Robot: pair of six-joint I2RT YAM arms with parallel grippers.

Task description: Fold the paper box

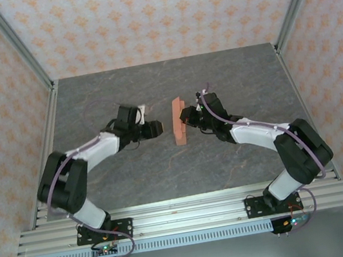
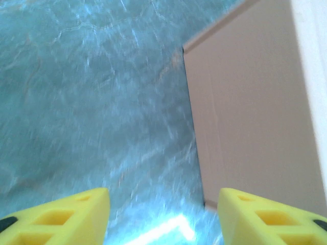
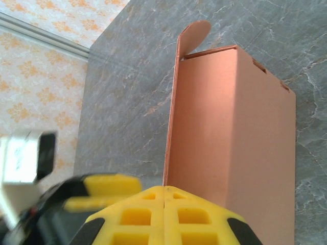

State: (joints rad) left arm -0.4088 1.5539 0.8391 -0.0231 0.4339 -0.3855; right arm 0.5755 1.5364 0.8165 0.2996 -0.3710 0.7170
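Item: we record one paper box (image 1: 179, 122), salmon-orange, already a narrow rectangular shell.
Location: mid-desk (image 1: 134, 180), standing on a thin edge between the two arms.
Open end: a rounded tab (image 3: 196, 35) sticks up untucked at the far end. Two small slots (image 3: 258, 64) are cut along the neighbouring edge.
Right end effector (image 3: 163, 204): fingers pressed together. The box's thin side wall runs straight into the seam between them, so we read it as pinching that wall.
Why so held: we judge the pinch keeps the light shell upright and steady, so it cannot slide while the other arm works.
Left end effector (image 2: 163, 196): fingers spread, with only bare desk between them. It sits just beside the box's broad face, apart from it.
Why so placed: we take it to be free to approach a flap or panel.
Step in hand: closing the end; the tab is not yet tucked.
Risk: thin card may crease or tip under a sideways push.
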